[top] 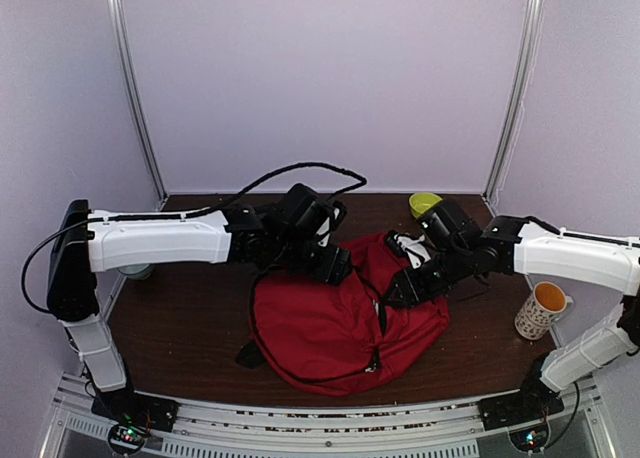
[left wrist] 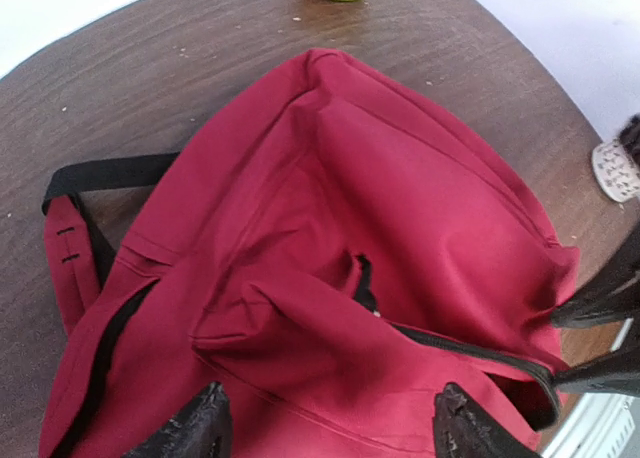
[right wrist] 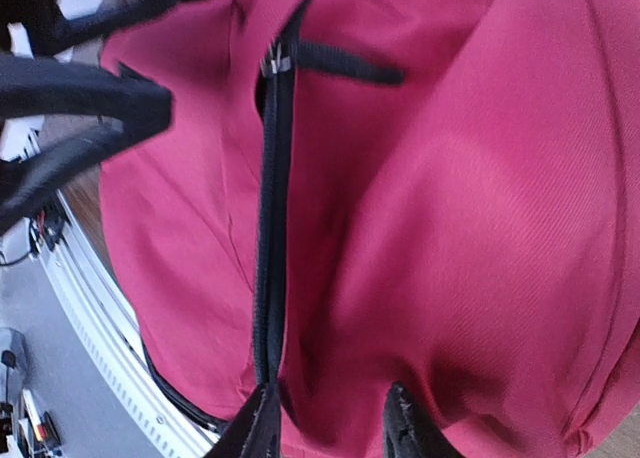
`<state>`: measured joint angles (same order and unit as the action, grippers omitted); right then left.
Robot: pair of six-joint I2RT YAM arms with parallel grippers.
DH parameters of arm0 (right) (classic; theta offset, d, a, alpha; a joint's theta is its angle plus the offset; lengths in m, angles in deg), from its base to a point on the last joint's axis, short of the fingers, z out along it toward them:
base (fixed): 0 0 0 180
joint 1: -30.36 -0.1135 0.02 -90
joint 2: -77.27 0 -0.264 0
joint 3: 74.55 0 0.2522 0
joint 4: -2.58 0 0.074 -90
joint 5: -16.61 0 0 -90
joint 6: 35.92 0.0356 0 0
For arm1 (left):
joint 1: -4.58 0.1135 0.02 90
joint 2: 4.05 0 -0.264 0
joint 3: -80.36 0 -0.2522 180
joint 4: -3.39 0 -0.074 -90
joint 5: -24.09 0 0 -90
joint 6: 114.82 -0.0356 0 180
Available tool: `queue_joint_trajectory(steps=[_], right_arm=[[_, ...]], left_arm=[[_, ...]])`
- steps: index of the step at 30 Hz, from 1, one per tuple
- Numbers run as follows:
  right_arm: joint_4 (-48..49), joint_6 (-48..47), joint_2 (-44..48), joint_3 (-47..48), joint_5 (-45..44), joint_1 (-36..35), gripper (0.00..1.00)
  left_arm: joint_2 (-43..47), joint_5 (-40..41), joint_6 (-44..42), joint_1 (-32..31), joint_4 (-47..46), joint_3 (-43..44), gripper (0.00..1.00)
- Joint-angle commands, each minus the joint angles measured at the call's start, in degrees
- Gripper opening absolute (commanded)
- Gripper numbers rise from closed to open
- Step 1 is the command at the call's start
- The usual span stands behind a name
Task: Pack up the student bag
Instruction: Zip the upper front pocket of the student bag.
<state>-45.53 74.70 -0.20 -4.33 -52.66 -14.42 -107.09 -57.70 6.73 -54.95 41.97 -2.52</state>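
Left wrist: left gripper (left wrist: 335, 433) wide, empty; right gripper (right wrist: 330, 428) narrowly parted, seemingly empty; unheld, soft dark-red fabric backpack (left wrist: 400, 208) could slump shut.

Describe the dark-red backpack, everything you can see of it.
The student bag is a soft dark-red fabric backpack, slumped and creased, lying on the brown table. A black zipper runs along it, with a metal slider and black pull; a black strap shows at its edge. The left gripper and right gripper hang close over it, jaws apart; whether they touch is unclear.
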Motion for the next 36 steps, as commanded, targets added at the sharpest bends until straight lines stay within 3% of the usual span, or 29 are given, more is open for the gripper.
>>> queue_joint_trajectory(steps=[1,6,9,13,18,23,31,36], right_arm=[[4.4,1.9,0.2,3.0,1.1,1.9,0.37],[9.9,3.2,-1.7,4.9,8.9,4.0,0.4],[12.4,3.9,-3.7,5.6,7.8,5.1,0.46],[12.7,3.4,-9.8,8.9,2.6,6.0,0.46],[12.3,2.4,-15.3,9.3,1.9,4.8,0.39],[16.9,3.8,-14.6,1.5,0.3,0.0,0.35],[26.4,13.2,-17.4,-6.1,-1.9,-13.8,0.31],[32.3,19.1,-21.1,-4.1,-0.3,-21.7,0.3]], left_arm=[[0.7,2.3,1.1,1.6,-1.1,-0.7,0.63],[3.7,1.4,-2.5,2.9,-3.9,-6.8,0.5],[3.1,-1.4,-4.5,3.3,-4.4,-8.6,0.43],[0.5,-2.5,-3.0,3.3,-4.5,-11.1,0.33],[5.1,-2.7,1.4,3.2,-10.4,-24.5,0.28],[11.1,-0.7,2.4,3.2,-11.4,-36.5,0.27],[15.3,4.7,4.5,3.3,-7.1,-43.3,0.27],[18.3,8.3,5.4,6.4,-3.1,-45.6,0.27]])
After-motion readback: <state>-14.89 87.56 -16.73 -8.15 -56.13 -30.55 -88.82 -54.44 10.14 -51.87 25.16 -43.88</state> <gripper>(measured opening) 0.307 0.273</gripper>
